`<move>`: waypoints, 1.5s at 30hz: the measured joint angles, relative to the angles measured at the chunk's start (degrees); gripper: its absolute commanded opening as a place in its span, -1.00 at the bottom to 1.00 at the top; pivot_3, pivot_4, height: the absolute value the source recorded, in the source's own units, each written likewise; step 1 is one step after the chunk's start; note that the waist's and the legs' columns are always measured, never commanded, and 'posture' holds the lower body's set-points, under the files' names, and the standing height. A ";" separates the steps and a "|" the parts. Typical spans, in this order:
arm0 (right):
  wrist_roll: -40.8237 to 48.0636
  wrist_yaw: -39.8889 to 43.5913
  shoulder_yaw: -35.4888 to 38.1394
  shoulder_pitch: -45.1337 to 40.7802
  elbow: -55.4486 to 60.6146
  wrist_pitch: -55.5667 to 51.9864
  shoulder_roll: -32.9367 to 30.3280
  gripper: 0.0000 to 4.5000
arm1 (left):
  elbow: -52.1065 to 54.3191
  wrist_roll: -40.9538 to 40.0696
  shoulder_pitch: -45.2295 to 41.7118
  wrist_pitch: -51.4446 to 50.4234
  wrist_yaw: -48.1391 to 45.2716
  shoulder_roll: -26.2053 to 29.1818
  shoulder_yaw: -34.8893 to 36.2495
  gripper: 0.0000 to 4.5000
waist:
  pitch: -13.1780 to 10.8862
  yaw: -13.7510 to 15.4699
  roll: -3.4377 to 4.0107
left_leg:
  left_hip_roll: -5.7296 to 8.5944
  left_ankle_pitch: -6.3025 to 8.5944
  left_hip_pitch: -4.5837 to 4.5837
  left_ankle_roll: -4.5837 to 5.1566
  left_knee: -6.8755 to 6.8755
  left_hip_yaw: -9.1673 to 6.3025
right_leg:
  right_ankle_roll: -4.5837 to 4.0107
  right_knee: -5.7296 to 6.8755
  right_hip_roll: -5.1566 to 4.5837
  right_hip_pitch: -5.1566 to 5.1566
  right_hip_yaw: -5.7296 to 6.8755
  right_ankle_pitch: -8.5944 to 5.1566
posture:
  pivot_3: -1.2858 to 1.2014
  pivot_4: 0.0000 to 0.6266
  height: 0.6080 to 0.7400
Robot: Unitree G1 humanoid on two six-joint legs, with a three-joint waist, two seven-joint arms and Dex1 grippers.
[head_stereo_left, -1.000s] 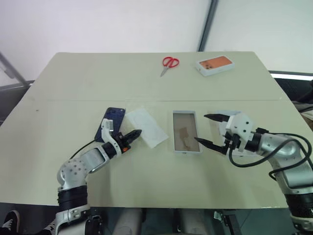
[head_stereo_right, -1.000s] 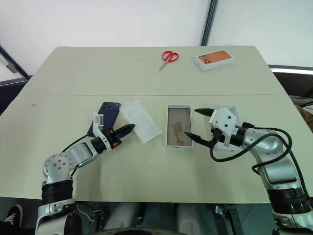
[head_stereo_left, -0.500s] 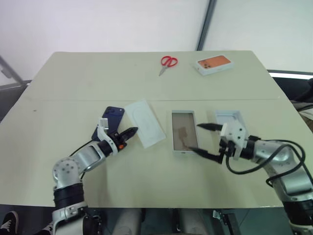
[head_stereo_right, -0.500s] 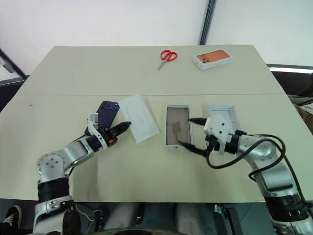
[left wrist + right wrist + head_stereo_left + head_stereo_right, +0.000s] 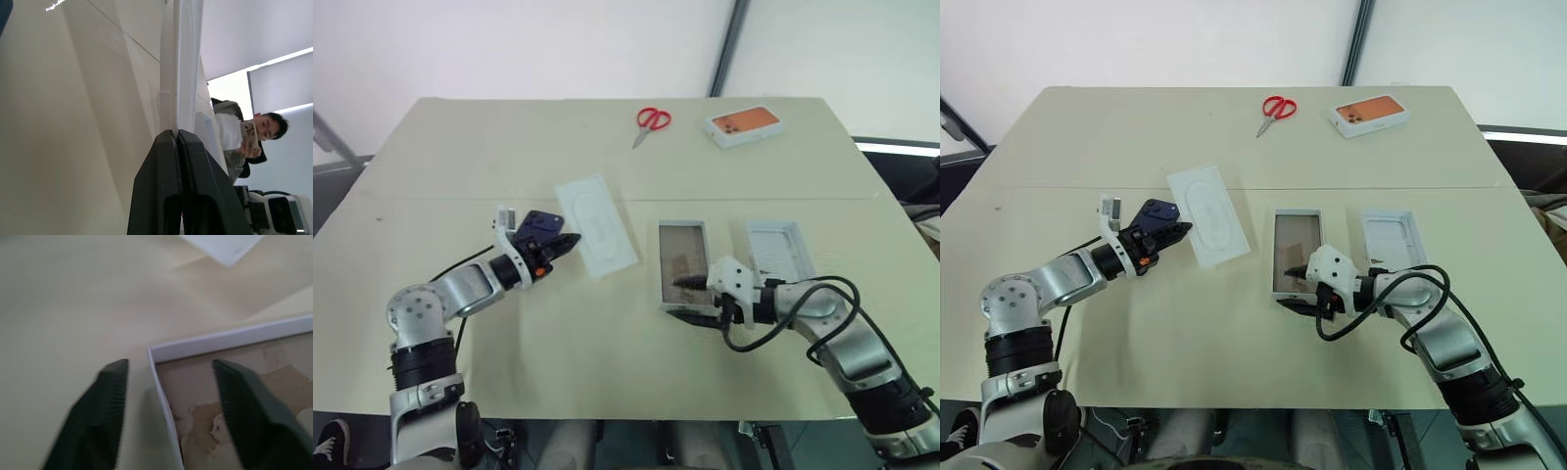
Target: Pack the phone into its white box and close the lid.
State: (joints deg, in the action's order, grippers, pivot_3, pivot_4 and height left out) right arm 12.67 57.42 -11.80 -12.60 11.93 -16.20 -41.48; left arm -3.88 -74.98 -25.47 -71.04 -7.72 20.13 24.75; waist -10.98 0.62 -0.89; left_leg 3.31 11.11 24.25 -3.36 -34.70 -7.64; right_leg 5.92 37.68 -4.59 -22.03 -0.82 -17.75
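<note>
L gripper (image 5: 1167, 233) pinching slim navy phone (image 5: 1151, 217) at edge; slippery, fragile. R gripper (image 5: 168, 382) spread astride near wall of stiff, light white cardboard tray (image 5: 683, 260).

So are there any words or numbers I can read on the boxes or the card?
None can be read.
Orange-picture box: a phone picture, no words legible.
Card: an oval outline, no words.
White box: brownish floor, no print.
Lid: plain white inside.
</note>
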 measured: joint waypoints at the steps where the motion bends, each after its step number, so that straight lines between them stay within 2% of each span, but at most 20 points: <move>1: -1.95 0.30 -0.97 0.08 -1.43 1.66 -0.87 -0.56 | 0.11 -0.02 0.00 0.05 0.08 -0.03 -0.15 -1.00 | 0.00 -0.01 0.00 | 0.00 -0.01 0.07 0.00 -0.01 0.02 | 0.01 0.02 0.02 -0.08 0.01 0.01 | 0.03 -0.52 1.00; 3: -2.88 0.78 -1.06 0.07 -2.23 3.85 -0.94 -0.97 | 0.26 -0.02 0.04 0.14 0.44 -0.07 -0.40 -1.00 | 0.00 0.00 0.00 | 0.01 -0.01 0.15 0.00 -0.04 0.06 | 0.03 0.10 0.02 -0.20 0.00 0.02 | 0.03 -0.52 1.00; 10: -2.70 2.12 -1.15 0.13 -2.24 4.72 -0.18 -0.97 | 0.50 -1.29 -0.31 0.08 2.02 0.04 -0.55 -1.00 | 0.00 -0.06 -0.01 | -0.01 -0.02 0.15 -0.03 -0.21 0.02 | 0.02 0.30 0.01 -0.22 0.00 0.02 | 0.03 -0.52 1.00; 14: -1.39 1.96 -1.57 0.35 1.29 2.72 2.25 -0.97 | 0.09 -5.61 -2.93 -0.21 4.50 0.83 0.28 -1.00 | 0.00 -0.08 -0.01 | -0.01 -0.03 0.15 -0.05 -0.27 0.00 | 0.01 0.35 0.01 -0.22 0.00 0.02 | 0.03 -0.52 1.00; 20: -2.97 -0.56 -6.08 1.09 3.80 1.85 6.87 -0.97 | -1.69 -13.22 -3.91 -2.33 7.45 2.79 0.55 -1.00 | 0.00 -0.19 -0.01 | 0.00 -0.03 0.16 -0.04 -0.27 0.00 | 0.02 0.36 0.03 -0.24 0.00 0.02 | 0.03 -0.52 1.00; 23: -2.51 -0.87 -6.11 0.88 3.77 0.35 7.72 -0.62 | -1.62 -14.26 -2.69 -3.04 7.64 3.67 -1.08 -1.00 | 0.01 -0.18 -0.01 | 0.01 -0.04 0.15 -0.05 -0.30 0.00 | 0.01 0.39 0.04 -0.22 -0.01 0.03 | 0.03 -0.52 1.00; 28: -3.12 -1.30 -5.68 0.37 3.62 0.71 7.10 0.53 | -1.58 -14.45 -1.12 -3.92 7.31 4.67 -3.66 -1.00 | 0.00 -0.13 -0.01 | 0.00 -0.06 0.14 -0.08 -0.31 -0.01 | -0.01 0.43 0.04 -0.24 -0.01 0.03 | 0.03 -0.52 1.00; 31: -2.12 -1.25 -2.53 0.61 3.95 -0.04 4.99 0.53 | -1.57 -14.49 -0.75 -3.92 6.82 4.94 -4.09 -1.00 | 0.01 0.00 -0.01 | 0.03 -0.06 0.15 -0.07 -0.31 0.01 | -0.01 0.43 0.03 -0.23 -0.03 0.03 | 0.03 -0.52 1.00; 37: 8.28 1.01 10.74 3.96 10.46 -7.47 -2.38 0.53 | -0.53 -14.42 0.00 -4.97 5.26 5.18 -7.55 -1.00 | 0.01 0.00 -0.03 | 0.00 -0.04 0.18 -0.04 -0.29 0.00 | -0.02 0.40 -0.03 -0.24 -0.07 0.03 | 0.03 -0.52 1.00; 40: 10.86 1.53 13.91 6.09 10.19 -8.59 -3.02 0.53 | -0.54 -13.87 -0.27 -4.92 4.24 4.77 -9.36 -1.00 | 0.01 -0.12 -0.02 | -0.03 -0.04 0.16 -0.04 -0.29 0.04 | -0.04 0.41 -0.01 -0.25 -0.08 0.02 | 0.03 -0.52 1.00; 45: 11.11 -0.83 17.86 4.33 5.84 -7.94 -2.39 0.53 | -2.33 -10.91 -2.53 -5.04 2.05 3.87 -12.85 -1.00 | 0.01 -0.08 -0.02 | 0.00 -0.05 0.16 -0.02 -0.39 0.15 | -0.10 0.41 -0.02 -0.23 -0.10 0.04 | 0.03 -0.52 1.00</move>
State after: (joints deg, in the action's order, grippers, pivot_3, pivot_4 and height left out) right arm 23.78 56.60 6.05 -8.27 17.77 -24.14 -43.86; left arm -6.21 -85.88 -28.00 -76.08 -5.66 24.00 11.90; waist -10.97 0.54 -0.92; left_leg 3.30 11.06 24.41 -3.38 -35.09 -7.49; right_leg 5.82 38.09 -4.60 -22.26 -0.91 -17.70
